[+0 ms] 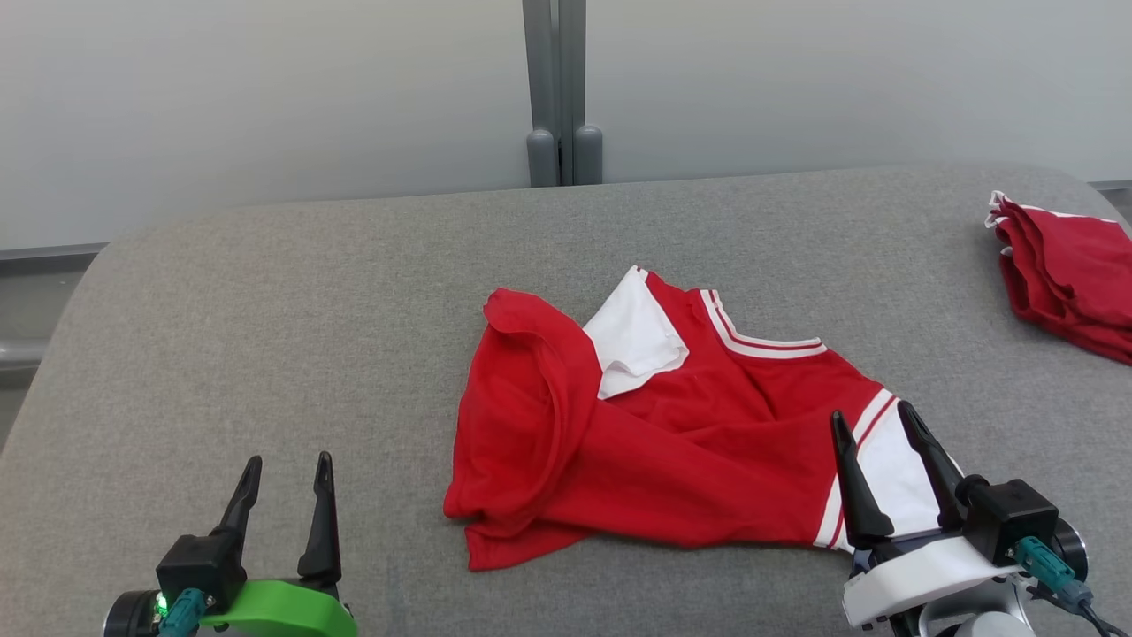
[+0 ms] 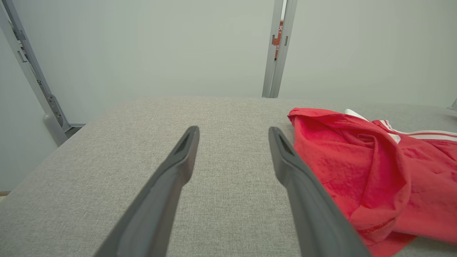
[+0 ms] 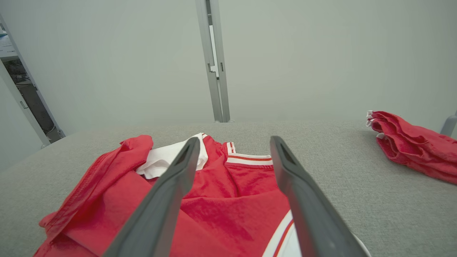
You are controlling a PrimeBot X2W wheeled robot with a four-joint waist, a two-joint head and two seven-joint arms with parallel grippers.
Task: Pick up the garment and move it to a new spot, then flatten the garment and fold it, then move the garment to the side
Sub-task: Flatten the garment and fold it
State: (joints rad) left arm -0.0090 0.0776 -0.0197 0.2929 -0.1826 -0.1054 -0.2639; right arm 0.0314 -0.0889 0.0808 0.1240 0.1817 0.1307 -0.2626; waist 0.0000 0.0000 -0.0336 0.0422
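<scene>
Rumpled red-and-white garment (image 1: 672, 442) lies mid-surface on grey padded table (image 1: 265, 310), one side flopped over. Left gripper (image 1: 290, 458) hovers beside it, jaws spread, empty. Right gripper (image 1: 869, 411) hangs above white sleeve, jaws spread, empty. Fabric looks light, limp, sag-prone; shoulder seams likely the best hold.

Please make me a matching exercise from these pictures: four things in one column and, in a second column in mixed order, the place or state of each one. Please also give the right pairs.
Column one
1. left gripper
2. right gripper
3. nearer garment
4. second red garment

Column two
A. at the far right of the table
B. over bare table, jaws open
C. over a white sleeve, jaws open
D. crumpled, in the middle

Pairs: 1-B, 2-C, 3-D, 4-A
</scene>
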